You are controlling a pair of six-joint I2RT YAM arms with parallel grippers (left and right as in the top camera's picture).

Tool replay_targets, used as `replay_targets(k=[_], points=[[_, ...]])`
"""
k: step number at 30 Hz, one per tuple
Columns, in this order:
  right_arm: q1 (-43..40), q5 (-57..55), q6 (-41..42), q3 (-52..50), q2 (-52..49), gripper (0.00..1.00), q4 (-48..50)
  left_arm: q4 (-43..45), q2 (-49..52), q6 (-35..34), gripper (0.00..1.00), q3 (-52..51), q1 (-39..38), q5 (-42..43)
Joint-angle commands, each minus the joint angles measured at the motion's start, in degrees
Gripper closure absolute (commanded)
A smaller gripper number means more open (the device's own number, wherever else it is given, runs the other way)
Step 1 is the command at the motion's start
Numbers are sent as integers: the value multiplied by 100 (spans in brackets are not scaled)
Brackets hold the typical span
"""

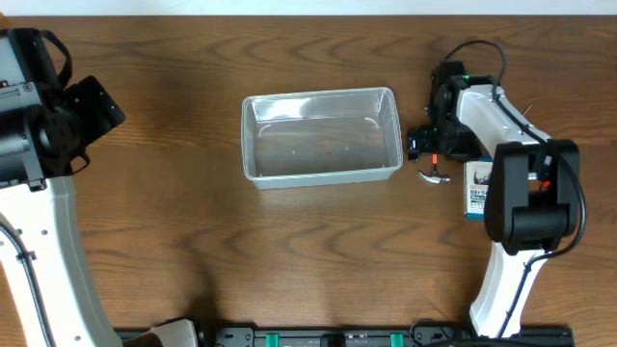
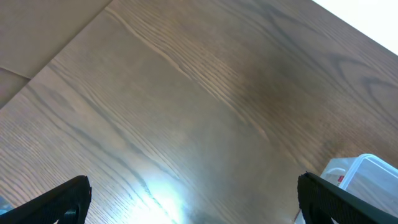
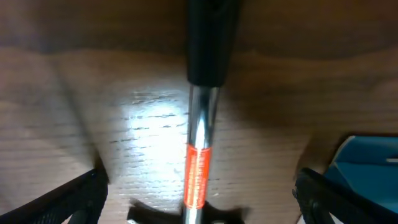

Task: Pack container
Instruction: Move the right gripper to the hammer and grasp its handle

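The clear plastic container point(image 1: 321, 135) sits empty at the table's middle back; a corner of it shows in the left wrist view point(image 2: 364, 177). A small hammer point(image 1: 433, 174) with a black grip, chrome shaft and orange label lies right of the container, under my right arm. In the right wrist view the hammer point(image 3: 200, 155) lies between my right gripper's point(image 3: 199, 202) spread fingers, which do not touch it. My right gripper point(image 1: 431, 145) is open above it. My left gripper point(image 2: 193, 199) is open and empty over bare wood at the far left.
A small blue-and-white printed box point(image 1: 476, 189) lies right of the hammer, partly under my right arm; its blue corner shows in the right wrist view point(image 3: 367, 162). The left arm's body point(image 1: 39, 116) is at the table's left edge.
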State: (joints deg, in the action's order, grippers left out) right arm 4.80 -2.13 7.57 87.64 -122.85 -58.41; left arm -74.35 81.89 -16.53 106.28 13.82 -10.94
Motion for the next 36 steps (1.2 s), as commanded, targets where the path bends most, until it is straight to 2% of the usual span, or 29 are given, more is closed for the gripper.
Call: replay_targets(k=[1, 8, 12, 19, 22, 26, 31, 33, 36], points=[[22, 68, -284, -9, -109, 1, 22, -28, 15, -28, 2, -31, 24, -63], [22, 70, -162, 52, -37, 1, -179, -44, 15, -26, 2, -31, 24, -63], [20, 68, 162, 42, -37, 8, -334, -66, 15, -26, 2, -31, 24, -63], [20, -262, 157, -15, -37, 16, -348, -66, 15, -26, 2, -31, 24, -63], [20, -413, 153, -74, -37, 25, -280, -66, 15, -26, 2, -31, 24, -63], [15, -409, 120, -164, -37, 44, -212, -66, 15, -26, 2, -31, 24, -63], [15, -407, 90, -367, -37, 55, -103, -66, 15, -26, 2, -31, 24, -63], [15, -407, 90, -461, -37, 64, -9, -66, 15, -26, 2, -31, 24, -63], [15, -407, 92, -616, -37, 69, 109, -66, 15, -26, 2, -31, 24, -63]])
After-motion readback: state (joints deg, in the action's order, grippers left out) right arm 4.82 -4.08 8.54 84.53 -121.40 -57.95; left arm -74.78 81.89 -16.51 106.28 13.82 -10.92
